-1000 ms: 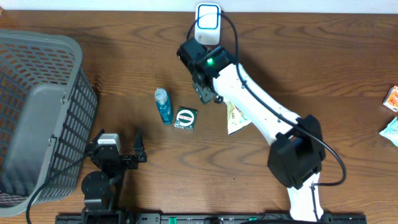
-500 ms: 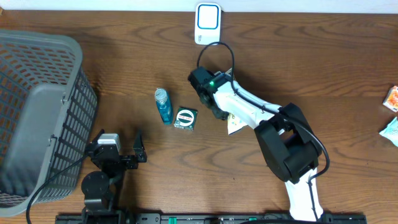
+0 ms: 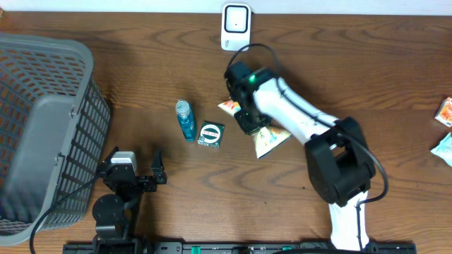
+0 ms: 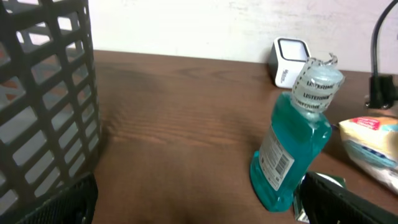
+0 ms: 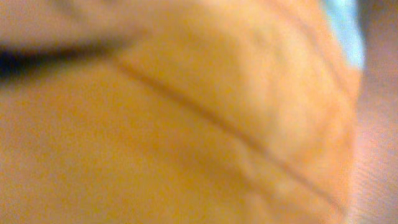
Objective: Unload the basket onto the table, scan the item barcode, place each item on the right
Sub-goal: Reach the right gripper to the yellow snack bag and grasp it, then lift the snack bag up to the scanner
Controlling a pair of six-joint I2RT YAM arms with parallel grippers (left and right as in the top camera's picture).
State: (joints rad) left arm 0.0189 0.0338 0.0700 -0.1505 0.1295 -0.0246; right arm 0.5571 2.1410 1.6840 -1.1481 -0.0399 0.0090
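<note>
A white barcode scanner [image 3: 235, 20] stands at the table's far edge; the left wrist view shows it too [image 4: 290, 61]. My right gripper [image 3: 247, 118] is down on an orange-yellow snack packet [image 3: 272, 137], which lies slanted beneath it. That packet [image 5: 186, 124] fills the right wrist view as a blur and hides the jaws; they appear shut on it. My left gripper [image 3: 135, 164] rests open near the front edge, its fingers [image 4: 336, 202] holding nothing. A blue mouthwash bottle [image 3: 186, 120] stands just ahead of it [image 4: 295, 143].
A grey mesh basket [image 3: 42, 127] fills the left side, close to my left gripper [image 4: 43, 93]. A small green-and-black packet [image 3: 211, 134] lies beside the bottle. Two more snack packets [image 3: 445, 111] [image 3: 445, 148] sit at the right edge.
My right arm came back from near the scanner, dropped onto the snack packet and closed. The packet has turned and shifted left under it. The left arm has not moved.
</note>
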